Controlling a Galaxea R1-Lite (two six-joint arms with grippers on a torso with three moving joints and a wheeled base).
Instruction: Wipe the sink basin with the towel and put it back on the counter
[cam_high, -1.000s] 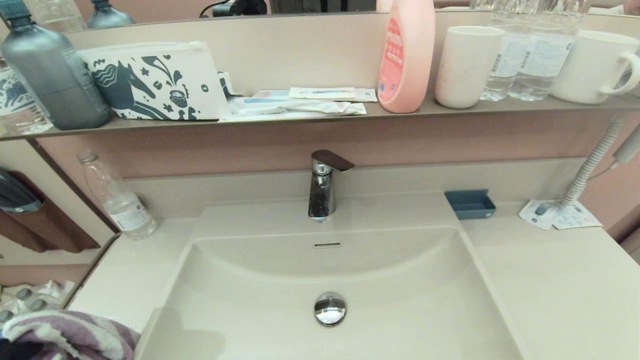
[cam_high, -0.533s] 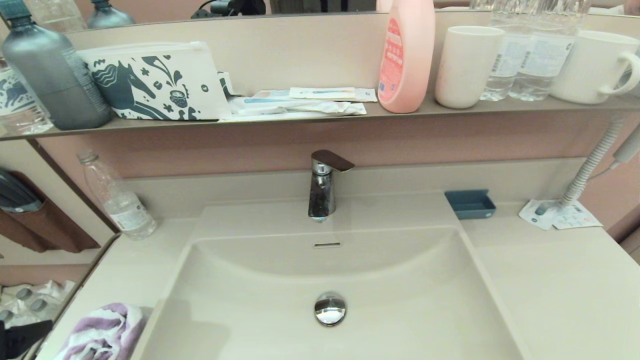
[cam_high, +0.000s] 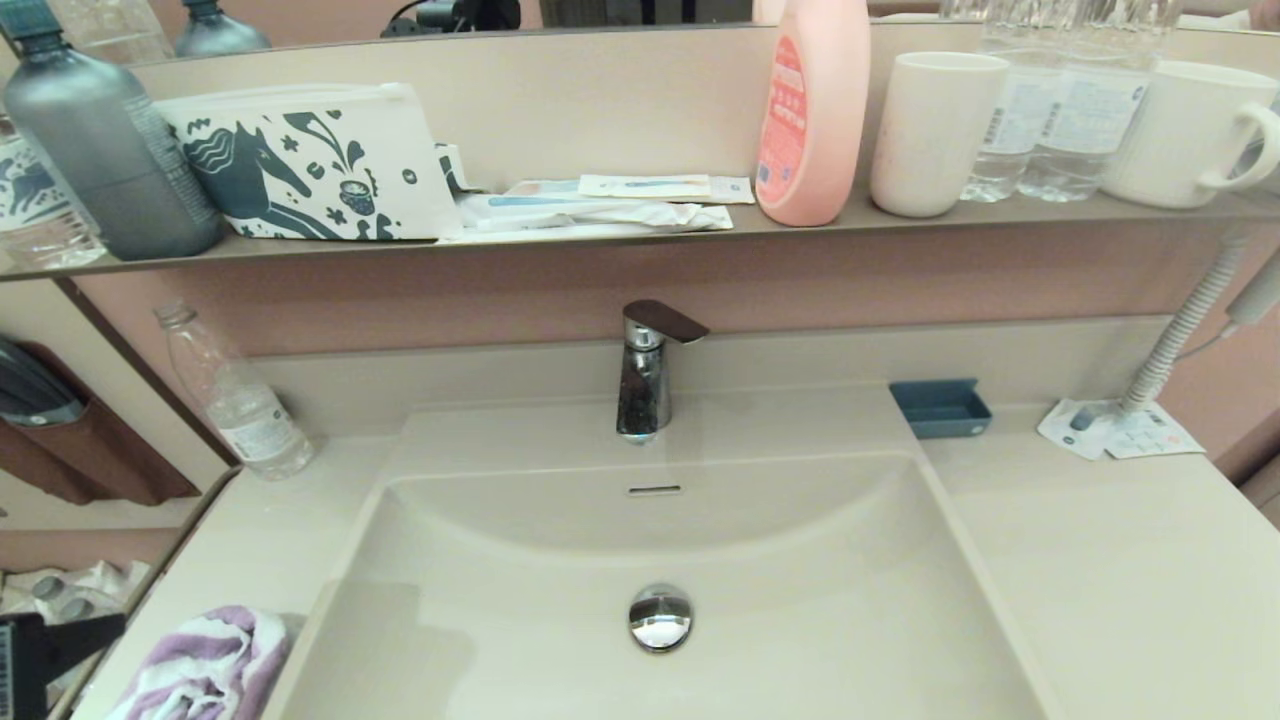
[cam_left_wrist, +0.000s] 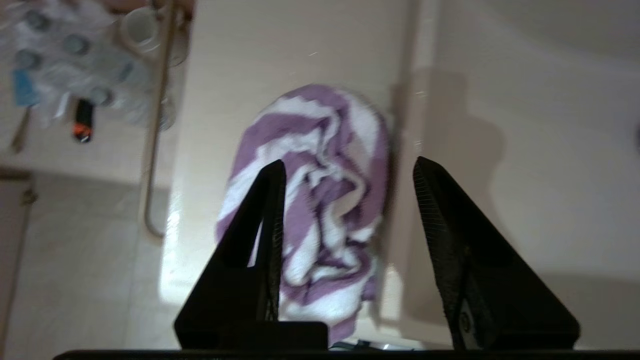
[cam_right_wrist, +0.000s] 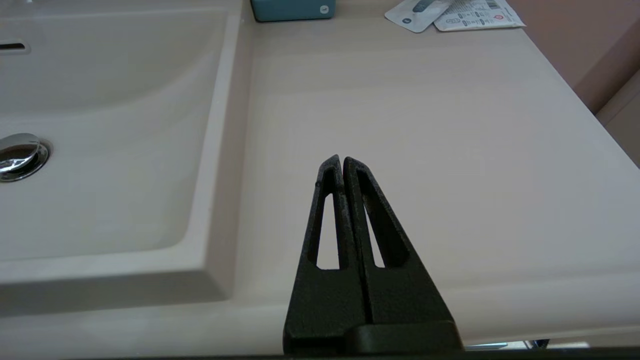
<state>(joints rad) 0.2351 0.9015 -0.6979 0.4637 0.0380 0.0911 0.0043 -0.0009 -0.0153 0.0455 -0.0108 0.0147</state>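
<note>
Compared with a second ago: crumpled purple-and-white striped towel now let go, lying on the smooth cream-beige counter just left of the big rectangular cream sink basin. Partly cut off in the head view. Long axis parallel to the basin edge. Left gripper above it, spread wide, holding nothing. Right gripper pinched together, parked over the right counter.

Crumpled purple-and-white towel lies on the counter, beside the sink basin.
</note>
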